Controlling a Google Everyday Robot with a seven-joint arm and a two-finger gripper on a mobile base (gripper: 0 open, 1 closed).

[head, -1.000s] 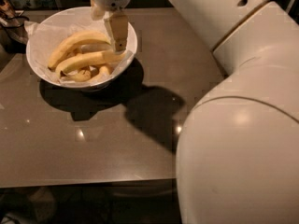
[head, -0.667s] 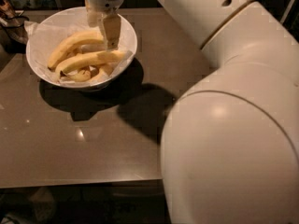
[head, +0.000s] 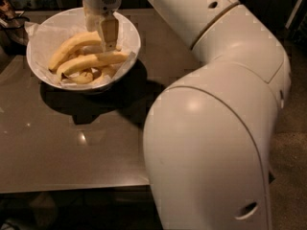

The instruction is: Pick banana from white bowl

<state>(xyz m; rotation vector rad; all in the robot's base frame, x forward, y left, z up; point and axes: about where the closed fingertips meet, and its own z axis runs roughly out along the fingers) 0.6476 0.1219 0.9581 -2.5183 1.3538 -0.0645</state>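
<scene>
The white bowl [head: 36, 42], lined with crinkled white paper, stands on the table at the upper left. Two long curved yellow bananas lie in it: one banana [head: 72, 47] runs from the lower left up toward the gripper, and a second banana [head: 93, 61] lies across the bowl just below it. Short stubby bananas [head: 84, 78] lie under them at the bowl's front. My gripper [head: 102, 40] hangs straight down into the bowl, its tips at the right end of the upper banana, just above the lower one. The gripper hides that end of the upper banana.
The bowl sits on a dark glossy table [head: 72, 147] whose front edge runs along the bottom. My large white arm [head: 216, 128] fills the right half of the view. Dark clutter [head: 12, 18] lies at the far left beside the bowl.
The gripper has shifted left and gone lower into the bowl, down to the bananas. The bananas and the bowl have not moved.
</scene>
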